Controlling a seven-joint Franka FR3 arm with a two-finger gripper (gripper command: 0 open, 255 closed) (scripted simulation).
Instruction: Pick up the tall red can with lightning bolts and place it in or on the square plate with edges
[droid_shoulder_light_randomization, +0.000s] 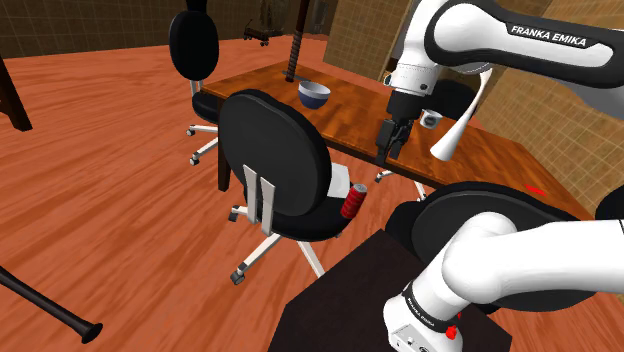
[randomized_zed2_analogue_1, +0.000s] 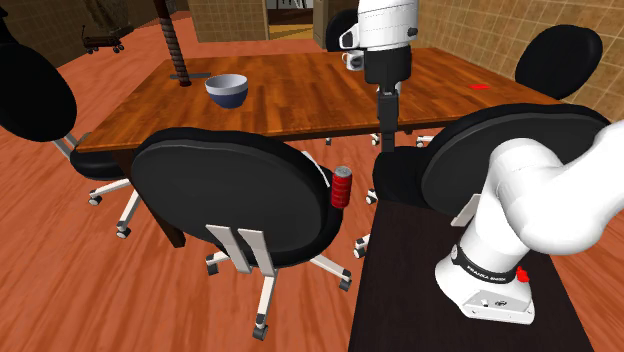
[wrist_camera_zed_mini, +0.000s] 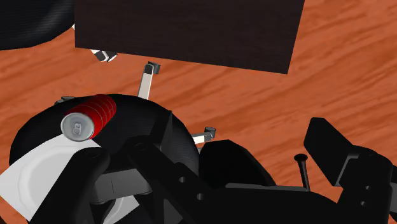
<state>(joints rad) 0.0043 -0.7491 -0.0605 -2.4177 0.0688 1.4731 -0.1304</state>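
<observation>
Black fingers (droid_shoulder_light_randomization: 385, 140) apart, empty, likely readied for descent; below them, ribbed red can (droid_shoulder_light_randomization: 353, 203) stands beside white square plate (droid_shoulder_light_randomization: 340, 180).

Colours around my black claw (droid_shoulder_light_randomization: 390, 155)
The can (droid_shoulder_light_randomization: 353, 203) is showing red with darker bands; at its eleven o'clock in the shoulder view the plate (droid_shoulder_light_randomization: 338, 178) is gleaming white against a black chair (droid_shoulder_light_randomization: 270, 150); the floor (droid_shoulder_light_randomization: 100, 200) is glowing reddish wood grain.
</observation>
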